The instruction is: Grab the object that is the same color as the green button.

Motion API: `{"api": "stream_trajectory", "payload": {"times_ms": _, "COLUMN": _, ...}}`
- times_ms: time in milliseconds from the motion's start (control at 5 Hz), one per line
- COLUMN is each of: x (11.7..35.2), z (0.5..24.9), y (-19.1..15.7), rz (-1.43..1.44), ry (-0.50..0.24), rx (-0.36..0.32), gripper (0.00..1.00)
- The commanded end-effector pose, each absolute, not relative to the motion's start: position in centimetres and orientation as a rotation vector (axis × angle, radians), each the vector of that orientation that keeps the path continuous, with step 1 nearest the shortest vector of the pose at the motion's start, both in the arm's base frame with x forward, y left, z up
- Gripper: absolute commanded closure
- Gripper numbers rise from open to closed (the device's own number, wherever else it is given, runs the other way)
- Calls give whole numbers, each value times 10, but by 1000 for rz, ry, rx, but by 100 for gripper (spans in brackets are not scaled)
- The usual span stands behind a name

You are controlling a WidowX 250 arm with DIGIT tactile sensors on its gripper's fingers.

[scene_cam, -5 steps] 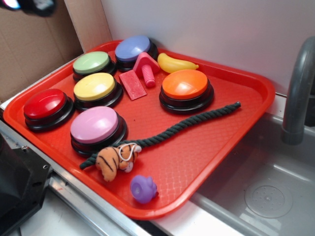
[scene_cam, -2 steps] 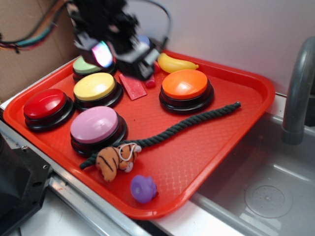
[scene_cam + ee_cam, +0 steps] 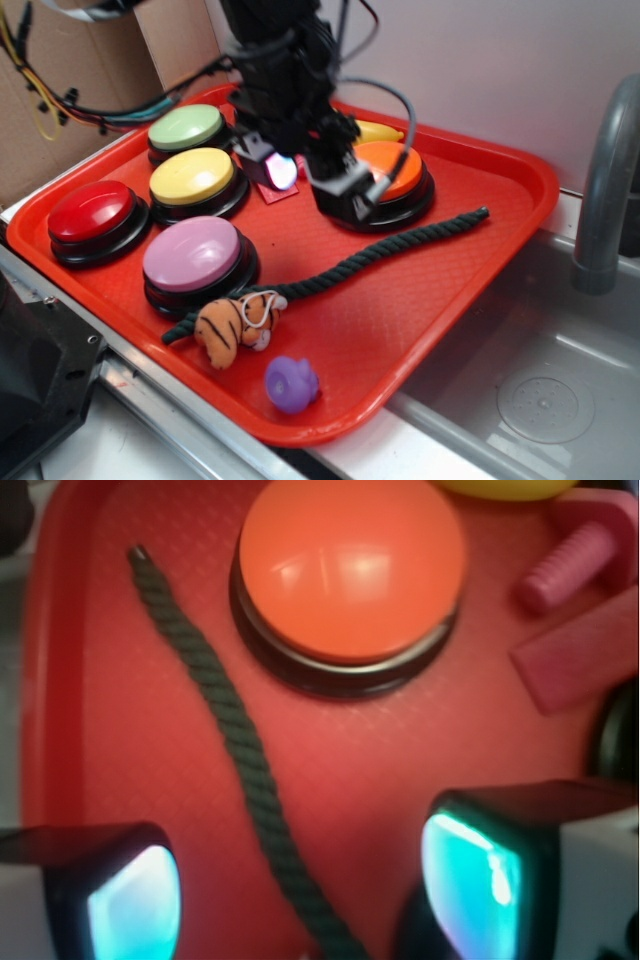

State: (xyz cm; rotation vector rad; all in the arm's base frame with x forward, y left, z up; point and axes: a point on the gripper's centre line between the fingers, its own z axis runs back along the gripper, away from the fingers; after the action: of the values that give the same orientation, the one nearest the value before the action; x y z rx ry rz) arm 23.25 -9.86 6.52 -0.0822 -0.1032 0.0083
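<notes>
The dark green rope (image 3: 350, 262) lies limp across the red tray (image 3: 500, 210), running from beside the tiger plush (image 3: 237, 325) toward the tray's right rim. The light green button (image 3: 187, 127) sits at the tray's back left. My gripper (image 3: 318, 180) hangs open above the tray in front of the orange button (image 3: 395, 170), partly hiding it. In the wrist view the rope (image 3: 240, 740) runs between my spread fingers, and the gripper (image 3: 300, 890) holds nothing. The glowing pads (image 3: 470, 880) stand well apart on either side of the rope.
Yellow (image 3: 191, 176), red (image 3: 90, 210) and pink (image 3: 193, 253) buttons fill the tray's left side. A purple toy (image 3: 291, 384) lies near the front edge, a banana (image 3: 375, 130) at the back. A sink (image 3: 540, 390) and faucet (image 3: 605, 190) are to the right.
The arm has come in from the upper left and moved right and down, from over the back buttons to in front of the orange button, above the rope. The objects have not moved.
</notes>
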Motion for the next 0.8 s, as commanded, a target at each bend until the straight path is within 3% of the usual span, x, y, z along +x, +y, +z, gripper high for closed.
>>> {"api": "stream_trajectory", "payload": {"times_ms": 0, "x": 241, "z": 41, "y": -118, "rz": -54, "ry": -102, "rx": -98, "gripper": 0}}
{"api": "stream_trajectory", "payload": {"times_ms": 200, "x": 239, "z": 31, "y": -120, "rz": -63, "ry": -88, "rx": -119, "gripper": 0}}
{"api": "stream_trajectory", "payload": {"times_ms": 400, "x": 238, "z": 29, "y": -119, "rz": -39, "ry": -98, "rx": -99, "gripper": 100}}
{"api": "stream_trajectory", "payload": {"times_ms": 600, "x": 238, "z": 26, "y": -120, "rz": -32, "ry": -108, "rx": -92, "gripper": 100}}
